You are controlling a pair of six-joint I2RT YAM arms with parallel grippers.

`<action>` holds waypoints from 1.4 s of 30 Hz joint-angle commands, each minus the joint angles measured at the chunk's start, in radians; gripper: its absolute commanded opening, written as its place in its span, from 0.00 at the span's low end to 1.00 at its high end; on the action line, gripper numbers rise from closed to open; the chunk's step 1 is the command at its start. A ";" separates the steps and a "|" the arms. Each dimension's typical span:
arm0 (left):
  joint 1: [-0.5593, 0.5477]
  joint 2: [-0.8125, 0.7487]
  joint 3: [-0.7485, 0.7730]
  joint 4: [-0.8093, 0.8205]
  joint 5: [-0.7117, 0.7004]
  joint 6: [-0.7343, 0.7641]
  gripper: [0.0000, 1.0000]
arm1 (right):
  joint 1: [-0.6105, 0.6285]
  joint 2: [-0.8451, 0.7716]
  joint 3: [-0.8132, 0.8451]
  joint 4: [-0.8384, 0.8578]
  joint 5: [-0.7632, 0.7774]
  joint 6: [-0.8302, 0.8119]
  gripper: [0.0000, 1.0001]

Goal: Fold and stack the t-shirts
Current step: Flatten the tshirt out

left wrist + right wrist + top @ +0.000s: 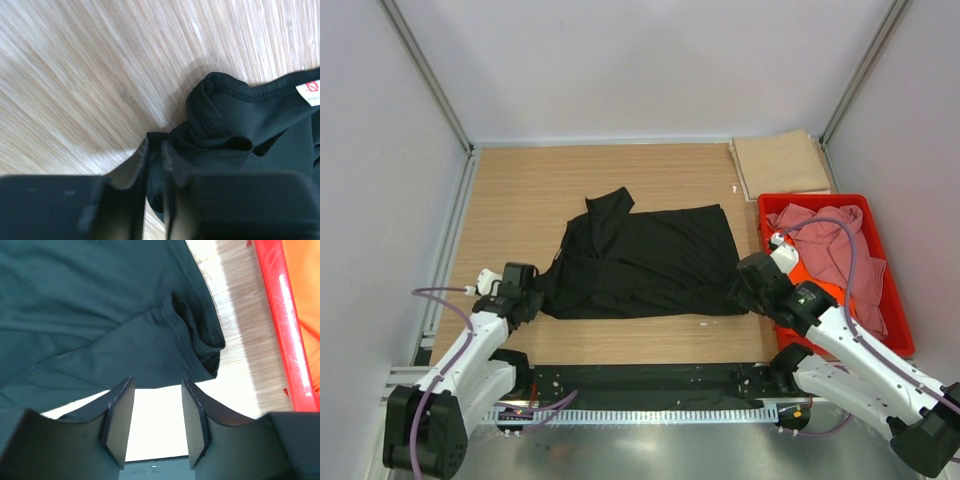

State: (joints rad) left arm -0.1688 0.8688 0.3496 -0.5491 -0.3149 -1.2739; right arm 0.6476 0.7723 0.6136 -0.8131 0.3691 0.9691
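left gripper (pixel 155 146): pinching black t-shirt (pixel 640 260) corner, lower left; looks thin, take more cloth
right gripper (pixel 157 390): jaws apart, empty; regrab hem

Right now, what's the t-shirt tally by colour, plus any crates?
black t-shirt: 1
tan t-shirt: 1
pink t-shirt: 1
orange t-shirt: 1
red crate: 1
Total: 5 things, 4 shirts and 1 crate
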 commanded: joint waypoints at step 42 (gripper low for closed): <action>0.006 -0.151 0.229 -0.176 -0.023 0.137 0.00 | -0.224 0.786 0.419 -0.175 -0.002 0.470 0.48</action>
State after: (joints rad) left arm -0.1680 0.7242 0.5423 -0.7353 -0.3370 -1.1507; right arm 0.4240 1.5394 1.0042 -0.9768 0.3733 1.4147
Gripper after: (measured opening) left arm 0.002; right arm 0.477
